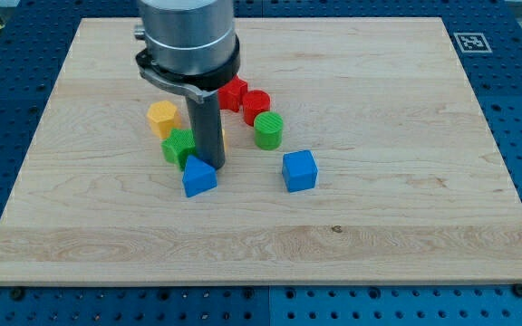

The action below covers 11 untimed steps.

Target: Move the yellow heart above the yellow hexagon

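The yellow hexagon lies left of the board's middle. My rod comes down just right of it, and my tip rests at the top right edge of a blue triangular block. The yellow heart is almost wholly hidden behind the rod; only a thin yellowish sliver shows at the rod's right edge. A green star-like block sits between the hexagon and the tip, touching the rod's left side.
Two red blocks lie right of the rod, with a green cylinder below them. A blue cube sits further right. The wooden board lies on a blue perforated table.
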{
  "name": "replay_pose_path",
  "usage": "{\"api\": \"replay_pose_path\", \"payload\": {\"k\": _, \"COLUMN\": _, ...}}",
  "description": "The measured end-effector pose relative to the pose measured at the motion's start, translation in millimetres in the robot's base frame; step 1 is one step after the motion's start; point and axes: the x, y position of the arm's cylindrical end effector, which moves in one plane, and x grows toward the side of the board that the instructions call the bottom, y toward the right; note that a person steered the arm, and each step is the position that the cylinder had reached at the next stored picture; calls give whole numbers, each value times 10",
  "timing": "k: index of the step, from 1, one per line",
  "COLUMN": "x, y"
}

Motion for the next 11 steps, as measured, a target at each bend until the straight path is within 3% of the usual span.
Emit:
{"api": "replay_pose_path", "payload": {"k": 2, "x": -12, "y": 307}}
{"api": "replay_pose_path", "payload": {"k": 4, "x": -344, "y": -36}}
{"api": "replay_pose_path", "payload": {"k": 6, "x": -346, "y": -392}}
{"api": "replay_pose_path", "payload": {"k": 8, "x": -700, "y": -60}}
{"api": "replay_pose_path", "payload": {"k": 11, "x": -1130, "y": -314}}
